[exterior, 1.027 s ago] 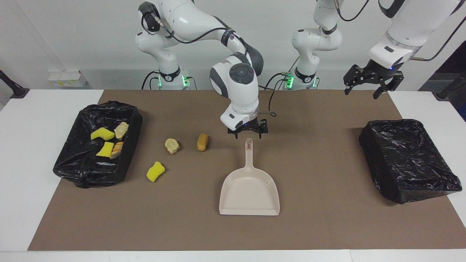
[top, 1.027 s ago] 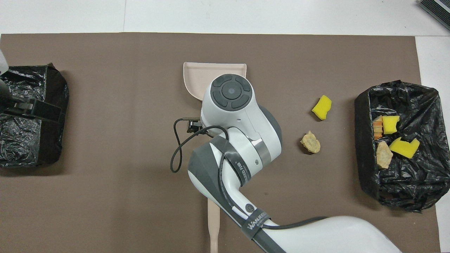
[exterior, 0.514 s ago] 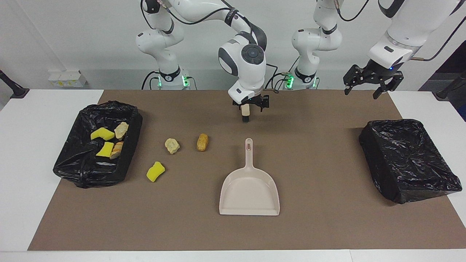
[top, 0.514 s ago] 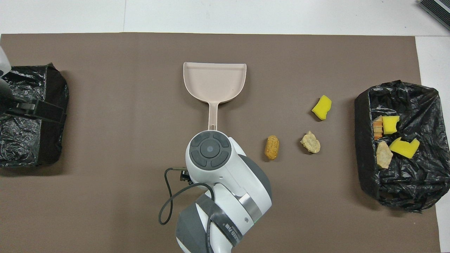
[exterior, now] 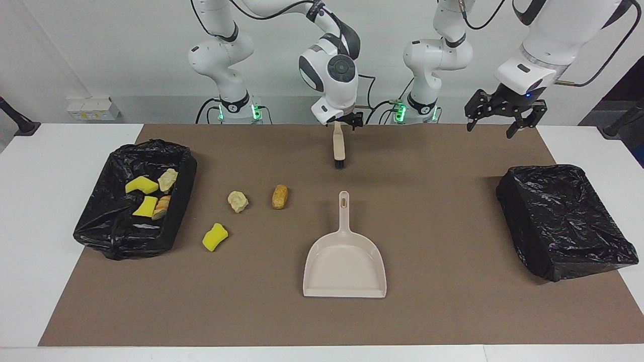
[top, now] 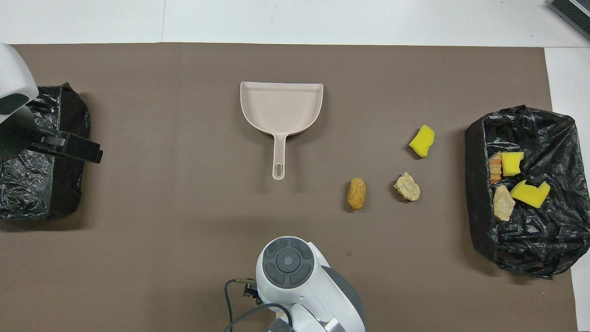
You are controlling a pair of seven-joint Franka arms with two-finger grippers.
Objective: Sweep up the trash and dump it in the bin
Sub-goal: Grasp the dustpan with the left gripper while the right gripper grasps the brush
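Yellow sponge piece (exterior: 215, 237), beige lump (exterior: 237, 201), brown roll (exterior: 279, 196) lie on mat beside dustpan (exterior: 345, 261). Right gripper (exterior: 344, 122) over brush (exterior: 339, 147), fingers unreadable. Left gripper (exterior: 500, 109) spread, empty, above bin (exterior: 563, 219).

A brown mat (exterior: 453, 306) covered most of the white surface (exterior: 30, 251). At the right arm's end sat a black-lined bin (exterior: 90, 231) holding two yellow sponge pieces (exterior: 142, 185), a pale lump (exterior: 167, 180) and a sliced bread piece (exterior: 162, 207). Beside it on the mat lay a third yellow sponge (exterior: 215, 237), a beige lump (exterior: 238, 201) and a golden-brown roll (exterior: 279, 196). The dustpan (exterior: 344, 261) lay mid-mat, handle toward the robots. Nearer the robots lay the brush (exterior: 339, 146), the right jaws just above its handle end, not gripping it. The left jaws hung spread and empty, high over the mat's corner, near a second lined bin (exterior: 563, 221).
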